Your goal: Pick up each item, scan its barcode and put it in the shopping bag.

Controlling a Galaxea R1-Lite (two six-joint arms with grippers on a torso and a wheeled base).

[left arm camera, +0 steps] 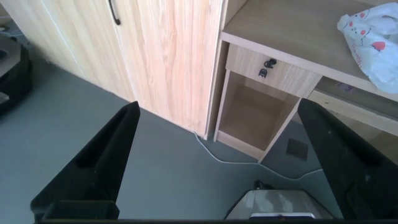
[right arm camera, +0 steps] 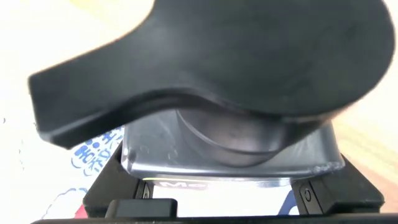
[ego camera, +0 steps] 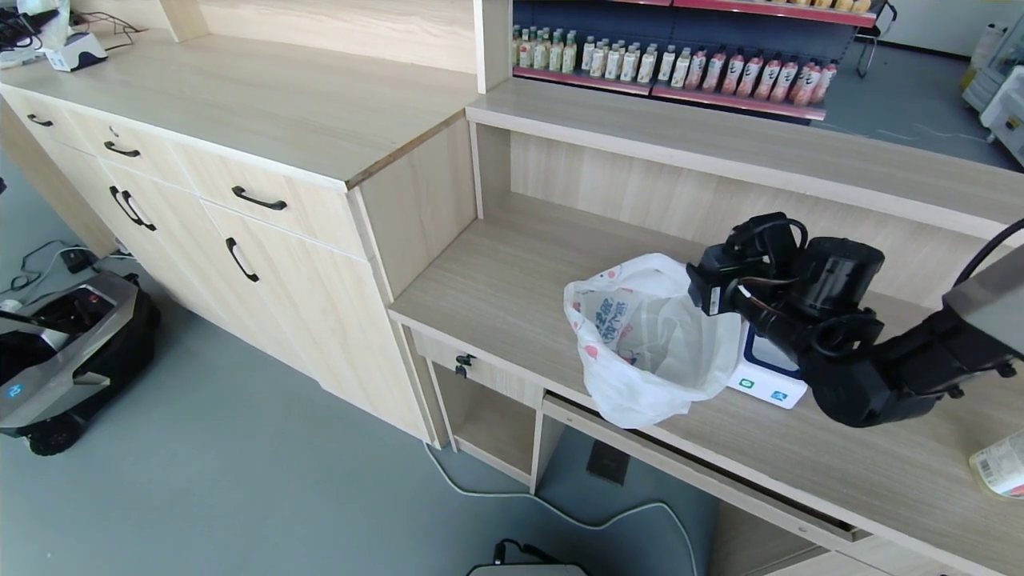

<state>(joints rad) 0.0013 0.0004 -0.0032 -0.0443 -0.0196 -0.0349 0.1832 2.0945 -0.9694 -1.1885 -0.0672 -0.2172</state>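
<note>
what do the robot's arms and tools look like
The right arm is glossy black with rounded joint housings, a grey upper link and black cables looping at the wrist. The left tool has two flat, matte black fingers that taper toward their tips.

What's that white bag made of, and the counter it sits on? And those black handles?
The shopping bag looks like thin plastic film: it crumples, sags and lets light through. The counter looks like matte, pale wood-grain laminate over board, though it could be real wood. The handles are black, perhaps painted metal or plastic.
</note>
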